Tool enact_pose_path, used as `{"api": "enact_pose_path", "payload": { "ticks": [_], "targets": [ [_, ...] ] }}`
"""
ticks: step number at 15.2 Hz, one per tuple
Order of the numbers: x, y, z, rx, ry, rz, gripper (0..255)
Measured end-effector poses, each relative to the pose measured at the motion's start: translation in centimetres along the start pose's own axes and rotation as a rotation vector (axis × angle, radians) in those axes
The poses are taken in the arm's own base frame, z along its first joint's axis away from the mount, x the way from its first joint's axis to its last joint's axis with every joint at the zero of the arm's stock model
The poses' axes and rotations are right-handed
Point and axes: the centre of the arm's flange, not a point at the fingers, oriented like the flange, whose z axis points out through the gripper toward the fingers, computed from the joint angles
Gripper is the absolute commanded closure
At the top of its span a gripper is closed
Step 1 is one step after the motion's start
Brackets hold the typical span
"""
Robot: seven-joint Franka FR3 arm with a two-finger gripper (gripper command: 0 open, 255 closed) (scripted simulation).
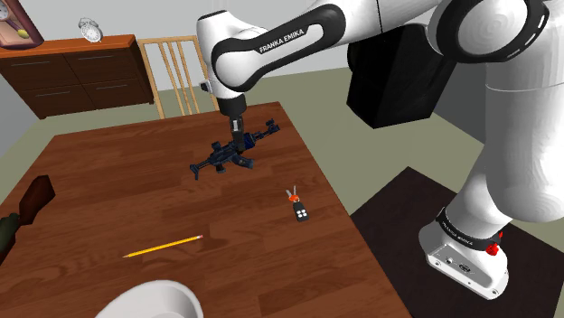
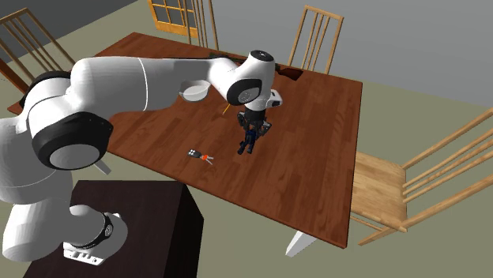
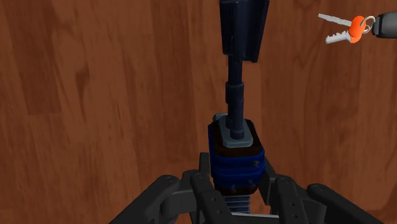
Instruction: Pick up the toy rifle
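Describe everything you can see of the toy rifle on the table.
The toy rifle is dark navy blue with black parts, plastic-looking. A slim barrel ends in a broader block; its middle is chunky and ribbed, with small bits sticking out. It sits level near the middle of the brown wooden table. The black jaws press on either side of its middle section, clasping it; whether it rests on the wood or hangs just above is unclear.

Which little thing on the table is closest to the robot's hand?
The dark blue toy rifle: it sits between the gripper's fingers, which clasp it. The keys with the orange tag and the yellow pencil lie farther off.
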Motion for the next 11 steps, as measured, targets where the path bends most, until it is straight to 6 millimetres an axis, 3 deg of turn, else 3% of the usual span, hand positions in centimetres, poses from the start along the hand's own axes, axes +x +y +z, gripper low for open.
{"api": "enact_pose_path", "payload": {
  "ticks": [3,11],
  "targets": [
    [0.0,0.0,-0.2,0.001,-0.001,0.0,255],
    [-0.2,-0.2,-4.2,0.001,-0.001,0.0,255]
  ]
}}
